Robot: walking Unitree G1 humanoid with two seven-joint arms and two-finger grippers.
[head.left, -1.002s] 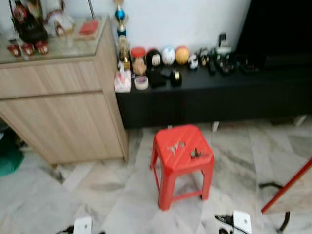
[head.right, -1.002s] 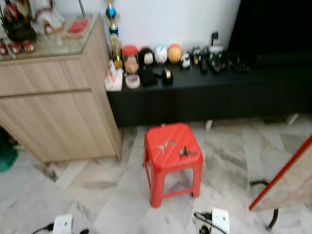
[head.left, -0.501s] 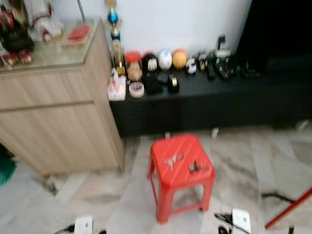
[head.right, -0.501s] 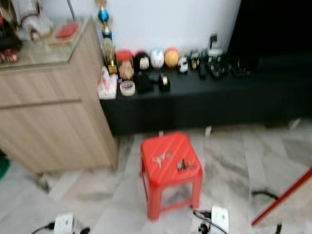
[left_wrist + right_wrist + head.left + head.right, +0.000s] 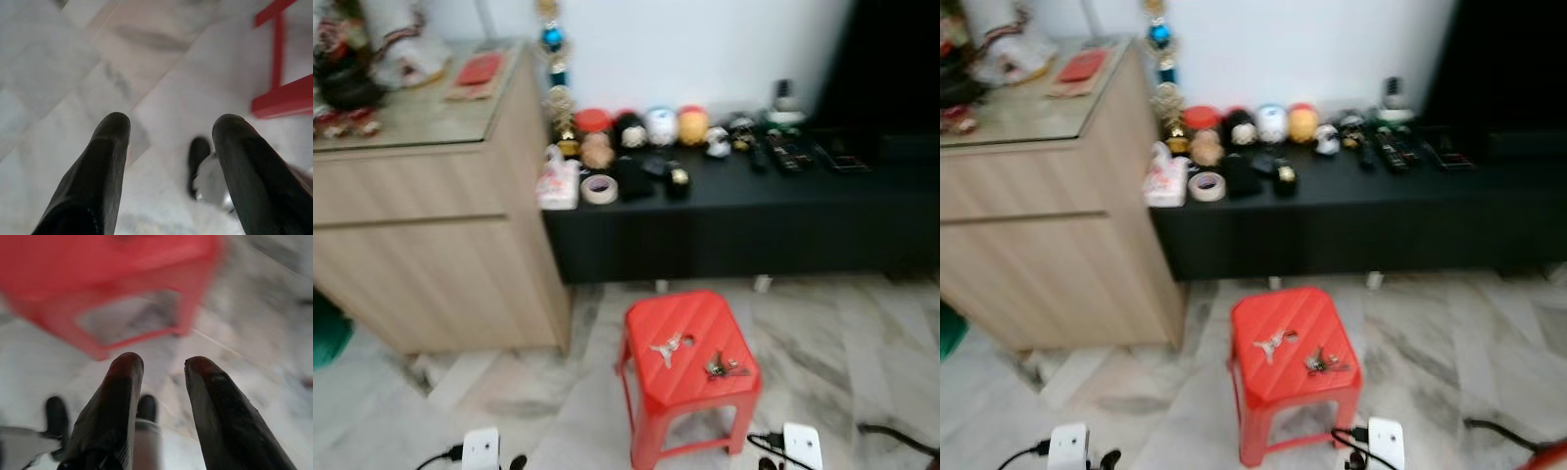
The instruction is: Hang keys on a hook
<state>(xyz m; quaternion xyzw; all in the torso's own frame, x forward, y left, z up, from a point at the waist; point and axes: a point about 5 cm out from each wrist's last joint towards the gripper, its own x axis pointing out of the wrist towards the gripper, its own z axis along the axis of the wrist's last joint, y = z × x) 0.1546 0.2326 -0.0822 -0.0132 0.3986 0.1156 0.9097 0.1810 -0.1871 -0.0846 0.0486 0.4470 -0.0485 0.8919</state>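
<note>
You are at the very start: nothing is hung yet. The red plastic stool (image 5: 690, 367) stands on the marble floor before you, and the small bunch of keys (image 5: 724, 367) lies on its seat. The left gripper (image 5: 168, 147) and right gripper (image 5: 161, 377) hang spread, empty.

Home living room, wooden sideboard (image 5: 431, 245), marble floor (image 5: 862, 333)

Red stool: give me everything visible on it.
The red plastic stool stands upright on the pale marble floor, in front of the low black cabinet and apart from it. Its square seat has diagonal ribs, with four legs joined by low rails. A bunch of keys and a small silvery object lie on the seat.
</note>
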